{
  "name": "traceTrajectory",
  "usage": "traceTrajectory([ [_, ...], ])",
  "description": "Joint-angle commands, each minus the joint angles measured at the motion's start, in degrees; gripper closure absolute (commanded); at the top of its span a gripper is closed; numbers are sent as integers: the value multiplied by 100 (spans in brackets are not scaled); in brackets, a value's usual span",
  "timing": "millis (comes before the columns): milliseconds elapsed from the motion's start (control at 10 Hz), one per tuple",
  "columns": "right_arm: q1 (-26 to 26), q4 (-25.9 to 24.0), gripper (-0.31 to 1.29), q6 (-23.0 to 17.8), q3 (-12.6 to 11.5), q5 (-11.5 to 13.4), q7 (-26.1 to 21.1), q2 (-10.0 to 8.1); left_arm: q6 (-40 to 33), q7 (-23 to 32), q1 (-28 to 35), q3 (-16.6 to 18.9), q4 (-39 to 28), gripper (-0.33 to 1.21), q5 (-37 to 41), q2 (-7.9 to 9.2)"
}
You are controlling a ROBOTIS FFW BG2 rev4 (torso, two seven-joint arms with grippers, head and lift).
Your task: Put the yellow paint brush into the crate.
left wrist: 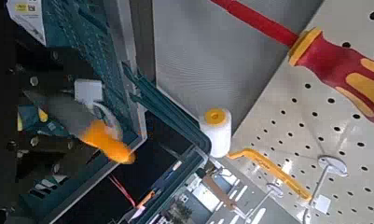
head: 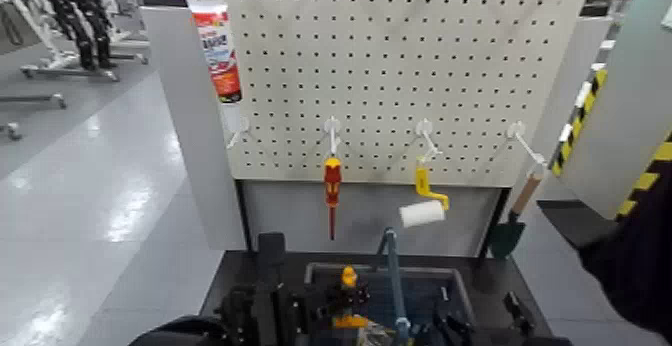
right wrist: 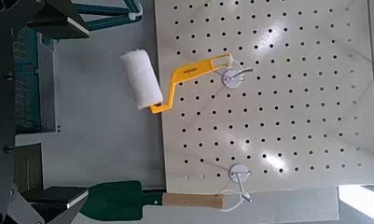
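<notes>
Head view: the yellow paint brush (head: pixel 348 276) is in the lower middle of the frame, over the crate (head: pixel 460 288), with the left gripper (head: pixel 342 299) right at it. Whether the left jaws grasp the brush or are letting it go, I cannot tell. The right gripper (right wrist: pixel 82 112) waits at the bottom right of the head view, its jaws parted and nothing between them. The task looks nearly finished: the brush is off the pegboard (head: pixel 380 70) and brought to the crate, and what seems left is to free it and lift the left arm away; whether it already rests on the bottom does not show. By count, there is one paint brush and one crate, with one blue-grey handle (head: pixel 395 270) standing up in the middle. Four other things hang: one tube (head: pixel 217 55) at upper left, one screwdriver (head: pixel 333 185) at centre, one white roller (head: pixel 422 213) right of centre, and one trowel (head: pixel 508 236) farther right.
</notes>
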Motion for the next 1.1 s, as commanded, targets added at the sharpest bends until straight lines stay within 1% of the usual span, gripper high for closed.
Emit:
traceTrajectory([
  [100,24,-3,12,0,-9,0,-9,0,42,77,40,186,-244,4,-192,0],
  [300,33,-11,12,0,-18,0,0,9,139,252,154,590,-859,11,-1114,18],
  [500,42,-11,12,0,-26,0,0,18,34,542,392,837,-1334,11,-1607,26],
  [600,42,-11,12,0,-18,-9,0,18,-151,586,523,898,-1457,11,-1703,26],
  [700,42,-11,12,0,-18,0,0,18,-441,753,726,1004,-1659,11,-1906,26],
  [800,42,-11,12,0,-18,0,-9,18,-696,1043,1016,1144,-1949,11,-2319,-18],
  [900,50,-20,12,0,-26,0,0,27,-1021,1281,1314,1320,-2169,11,-2784,-132],
  [1100,59,-29,12,0,-35,-9,0,27,-1513,1527,1754,1592,-2345,12,-3277,-290],
])
